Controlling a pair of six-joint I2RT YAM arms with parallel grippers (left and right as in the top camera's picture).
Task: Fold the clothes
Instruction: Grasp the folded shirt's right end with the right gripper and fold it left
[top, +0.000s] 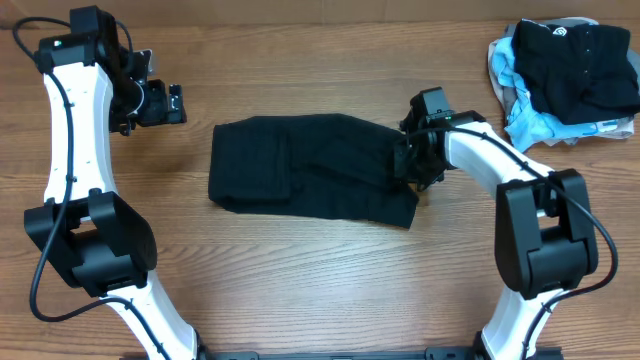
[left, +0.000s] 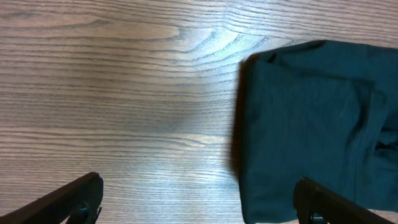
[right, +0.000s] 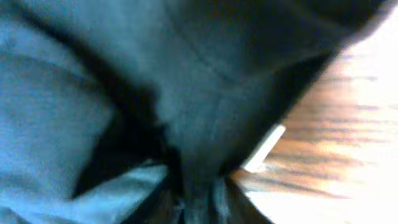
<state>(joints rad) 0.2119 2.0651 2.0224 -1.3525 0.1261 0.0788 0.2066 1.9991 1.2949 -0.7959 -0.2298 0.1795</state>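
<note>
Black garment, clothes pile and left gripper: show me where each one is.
black garment (top: 310, 180), overhead view, middle of the cloth.
clothes pile (top: 572, 68), overhead view, black top layer.
left gripper (top: 180, 104), overhead view, midway between its fingertips.

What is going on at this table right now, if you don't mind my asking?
Two robot arms are folding clothes. The right gripper is down at the right end of a partly folded black garment lying mid-table, and appears pinched on its fabric. The left gripper is open and apart from the garment, off its left edge. A pile of clothes sits at the far right corner of the wooden table.
</note>
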